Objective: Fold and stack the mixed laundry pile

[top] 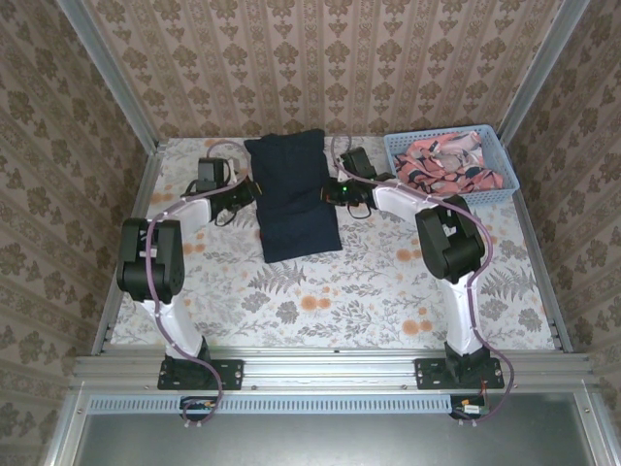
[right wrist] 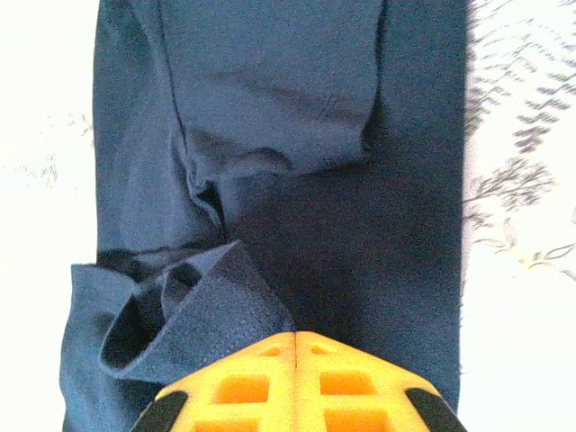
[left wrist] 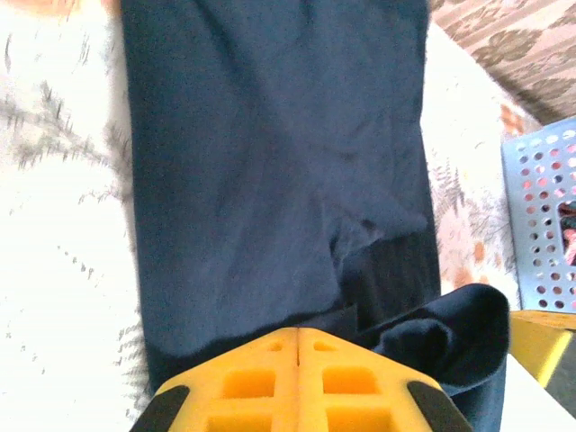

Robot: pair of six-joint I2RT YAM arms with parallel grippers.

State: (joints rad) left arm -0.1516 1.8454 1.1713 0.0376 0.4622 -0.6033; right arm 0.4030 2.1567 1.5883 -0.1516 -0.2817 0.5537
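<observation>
Top external view first: the T-shirt (top: 291, 199) lies folded into a long strip at upper centre of the table (top: 388, 282). Its long axis runs from the back wall down toward mid-frame, with the lower end leaning slightly right. I can't pick out collar or sleeves; it's all one dark mass.

The pink garment (top: 451, 163) is bunched in the basket (top: 475, 196) at upper right, and its shape is unreadable.

The left arm (top: 146, 257) and right arm (top: 451, 243) both rise from the bottom edge with elbows out. Their forearms angle inward to opposite long edges of the strip, about halfway along it.

In the left wrist view, the left gripper (left wrist: 297, 331) has its yellow fingers pressed flat together at the shirt's edge, with cloth rucked up just right of the tips.

The right wrist view shows the same on the right gripper (right wrist: 295, 333): fingers closed tight, with a looped fold of hem touching them at lower left. I can't tell whether fabric is caught between either pair. In both wrist views the frame's top cuts the shirt off.
</observation>
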